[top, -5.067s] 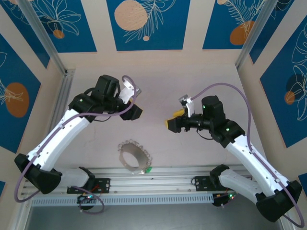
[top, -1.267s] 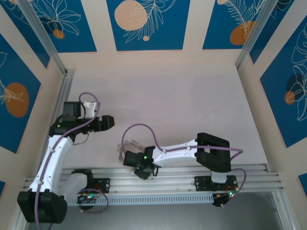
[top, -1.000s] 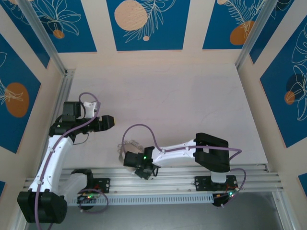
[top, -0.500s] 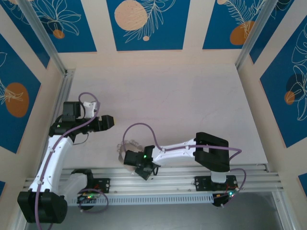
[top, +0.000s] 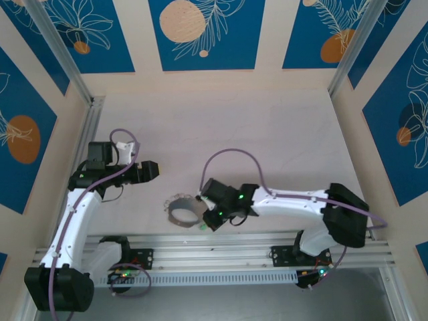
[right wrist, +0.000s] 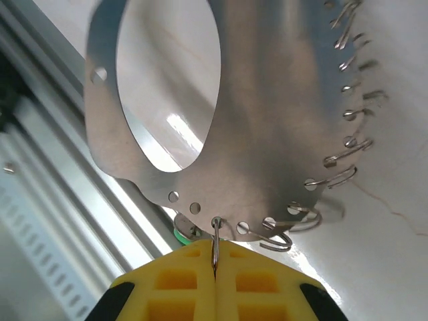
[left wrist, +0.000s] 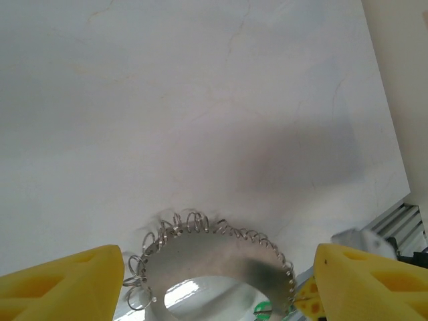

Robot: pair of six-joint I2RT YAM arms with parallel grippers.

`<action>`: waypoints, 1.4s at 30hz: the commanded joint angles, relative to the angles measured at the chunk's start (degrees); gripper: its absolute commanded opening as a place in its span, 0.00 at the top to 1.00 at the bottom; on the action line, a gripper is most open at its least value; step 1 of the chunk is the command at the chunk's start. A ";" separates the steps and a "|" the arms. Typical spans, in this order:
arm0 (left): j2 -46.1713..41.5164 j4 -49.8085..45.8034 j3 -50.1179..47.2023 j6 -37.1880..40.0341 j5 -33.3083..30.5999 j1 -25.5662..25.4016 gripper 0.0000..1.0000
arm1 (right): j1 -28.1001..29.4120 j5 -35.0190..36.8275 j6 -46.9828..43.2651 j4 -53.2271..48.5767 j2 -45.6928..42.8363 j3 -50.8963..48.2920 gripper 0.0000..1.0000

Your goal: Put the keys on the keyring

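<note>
One keyring (top: 182, 212), one key (top: 202, 227), two grippers. Top view: keyring is held partly off the table (top: 267, 134) at lower centre, just above the rail (top: 254, 242), an oval loop with its long axis roughly left-right, slightly tilted. Right gripper (top: 210, 221) sits at the keyring's right end, touching it. Right wrist view: right gripper (right wrist: 215, 257) is closed tight, pinching the keyring (right wrist: 261, 120) by one small wire ring (right wrist: 215, 246) threaded through a hole in its lower edge. Here the keyring reads as a flat silvery band, oval opening running top to bottom, several empty holes along the lower-left edge, more wire rings along the right edge; exact count unclear. Key (right wrist: 179, 234) is a green sliver peeking from under the band just left of the fingers, mostly hidden, so its direction can't be told. Left gripper (top: 151, 171) is up-left of the keyring, apart from it. Left wrist view: left gripper (left wrist: 217, 264) is spread wide and holds nothing, keyring (left wrist: 221, 257) at bottom centre with long axis left-right, wire rings fringing its upper edge, green key (left wrist: 262, 307) at its lower right.
</note>
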 commanded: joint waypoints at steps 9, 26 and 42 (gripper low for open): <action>-2.89 9.01 -1.61 -1.67 12.05 -1.55 0.32 | -11.14 -21.85 1.62 17.54 -15.99 -10.02 1.00; -6.93 33.46 -0.58 -11.32 26.19 -16.73 0.37 | -21.54 -38.67 1.63 31.46 -24.82 -4.31 1.00; 3.72 52.99 3.92 -16.40 34.52 -26.22 0.60 | -22.92 -50.78 2.70 35.26 -23.47 0.45 1.00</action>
